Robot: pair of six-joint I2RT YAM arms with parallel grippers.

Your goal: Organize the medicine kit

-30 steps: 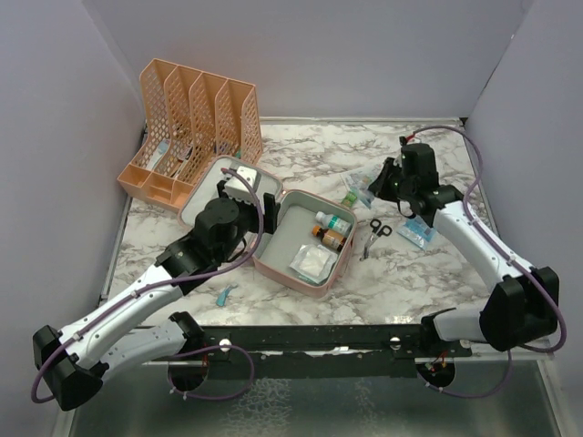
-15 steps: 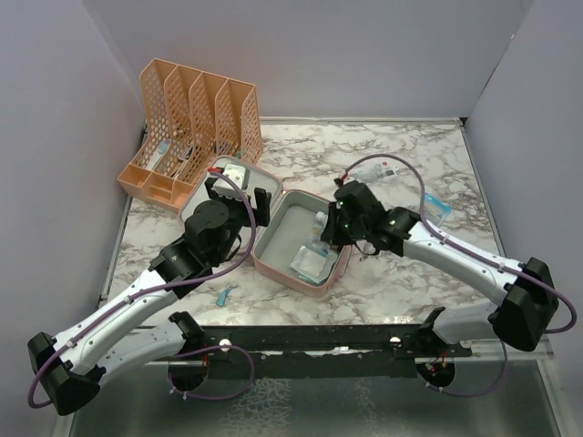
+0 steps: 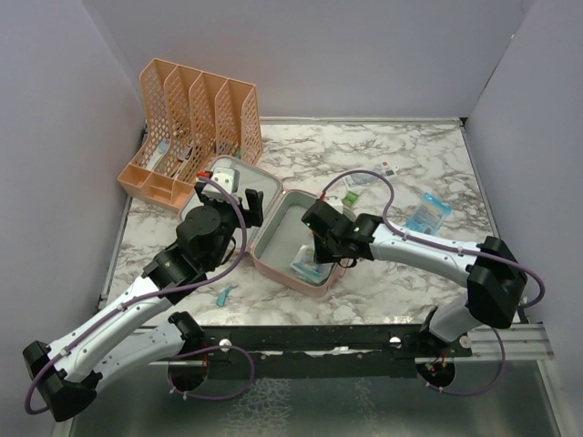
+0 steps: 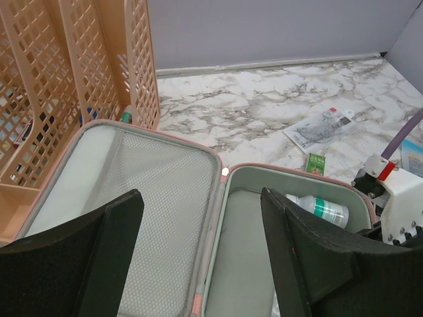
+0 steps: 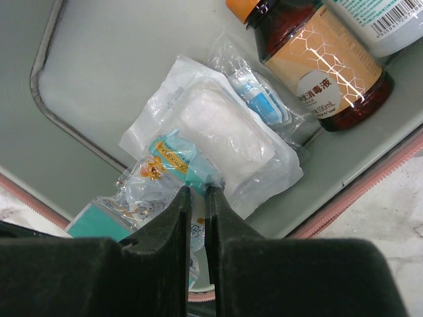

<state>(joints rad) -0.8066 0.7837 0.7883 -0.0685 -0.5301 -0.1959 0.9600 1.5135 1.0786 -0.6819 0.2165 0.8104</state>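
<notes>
One medicine kit (image 3: 284, 228), open: right pincer (image 5: 197, 193) inside, nipping packet (image 5: 165, 168), perhaps plasters; left pincer (image 4: 199, 198) above lid (image 4: 155, 191), wide, empty.

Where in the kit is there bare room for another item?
Bare lining between the kit's hinge and the gauze pack. Crowded toward the outer wall: brown bottle, white bottle, right hand holding a packet.

Marble table (image 3: 428, 146) holds orange rack (image 3: 196, 109), medicine kit (image 3: 278, 228) — blue packet (image 3: 427, 214).
</notes>
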